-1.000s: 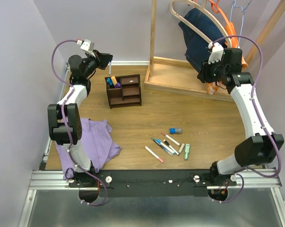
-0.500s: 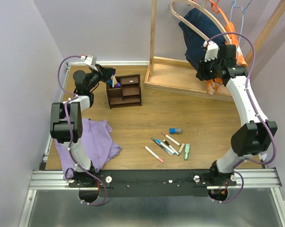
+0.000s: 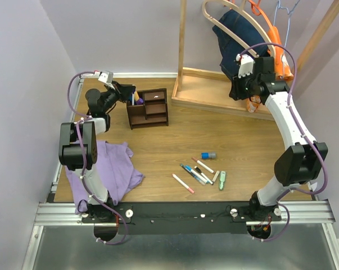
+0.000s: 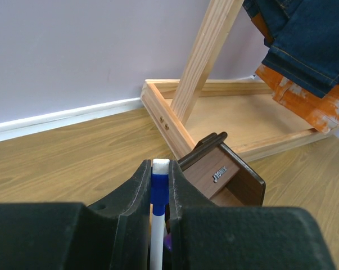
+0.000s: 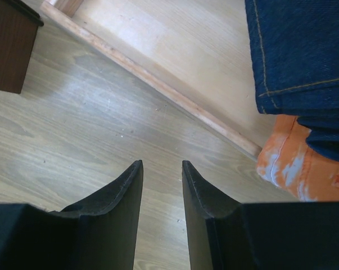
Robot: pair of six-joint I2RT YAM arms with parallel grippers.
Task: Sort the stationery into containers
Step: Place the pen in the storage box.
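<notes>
Left claw [image 4: 160, 169] pinched narrow on a slim white pen with a blue band [image 4: 159, 188], cap end poking up between the black fingers [image 4: 136, 191], shaft running down out of sight. Poised at the 10 o'clock corner of the small dark brown wooden desk organiser [image 3: 148, 108], by its left open compartment, already stocked with a few upright coloured markers [image 3: 135, 97]. Hidden lower end of the pen: inside the compartment or not, impossible to tell from either view.

Looks like the drop-in step. Keep the pen near vertical in the gap among those markers. Lower until well inside the compartment walls, then part the fingers only a little and lift straight up. Avoid shoving the organiser toward 3 o'clock or snagging a standing marker on the way out.

Right claw [image 5: 161, 169] half spread, holding nothing, high at 1 o'clock over the large light wooden clothes-rack base [image 3: 214, 93], beside hanging blue denim [image 5: 298, 50].

Out at 5 o'clock, well apart from the organiser: loose pens [image 3: 194, 173], a stubby blue-grey cylinder [image 3: 208, 155] and a pale green piece [image 3: 222, 180], all unsorted on the brown wooden table [image 3: 242, 146]. Crumpled purple cloth [image 3: 110, 166] at 8 o'clock.
</notes>
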